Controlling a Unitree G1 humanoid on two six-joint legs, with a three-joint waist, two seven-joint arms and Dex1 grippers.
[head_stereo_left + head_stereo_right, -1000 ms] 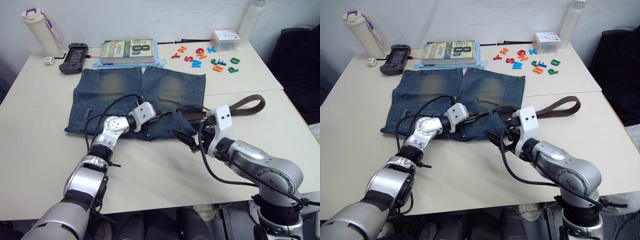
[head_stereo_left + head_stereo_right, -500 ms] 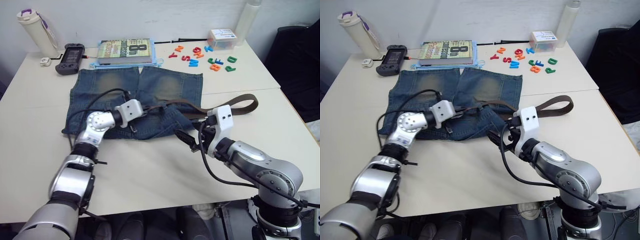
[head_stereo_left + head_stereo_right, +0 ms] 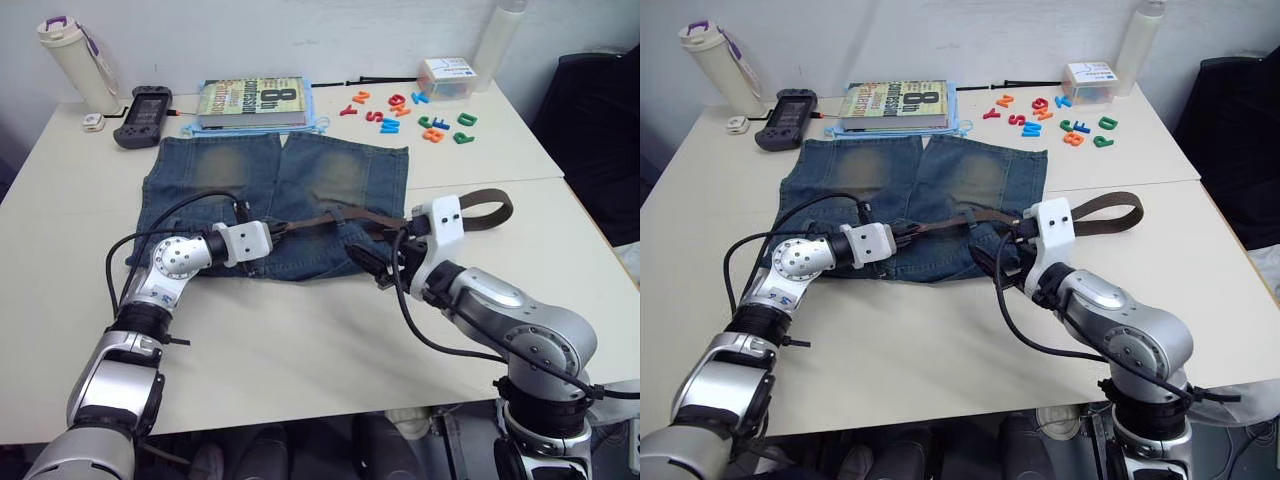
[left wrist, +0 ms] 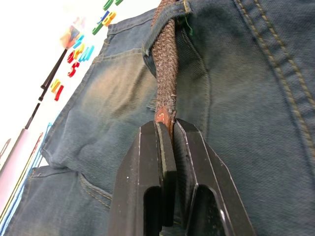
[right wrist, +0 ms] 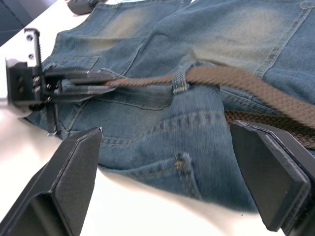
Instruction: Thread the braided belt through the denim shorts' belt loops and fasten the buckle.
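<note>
**A:** so the denim shorts (image 3: 290,190) lie flat on the table (image 3: 300,330), legs pointing at the far edge, waistband nearest the robot; the braided belt (image 3: 340,217) runs along that waistband and passes under one of the belt loops (image 4: 170,19), you can see the strap go through it in the left wrist view

**B:** and who's got hold of it?

**A:** the left end effector (image 4: 170,130); its two black fingers are pinched tight on the tan-tipped end of the belt, right over the denim; the strap looks pulled straight from there across to the right

**B:** right one?

**A:** right end effector (image 5: 172,172) is spread wide, nothing between the fingers; it hovers just at the waistband's near edge, beside the belt; past it the belt curls into a loop (image 3: 485,210) lying on the bare table, off the shorts

**B:** buckle?

**A:** can't make it out, too small or hidden; other stuff at the back: a book (image 3: 250,100), coloured magnet letters (image 3: 420,115), a black handheld controller (image 3: 140,103), a white bottle (image 3: 75,60)
</note>
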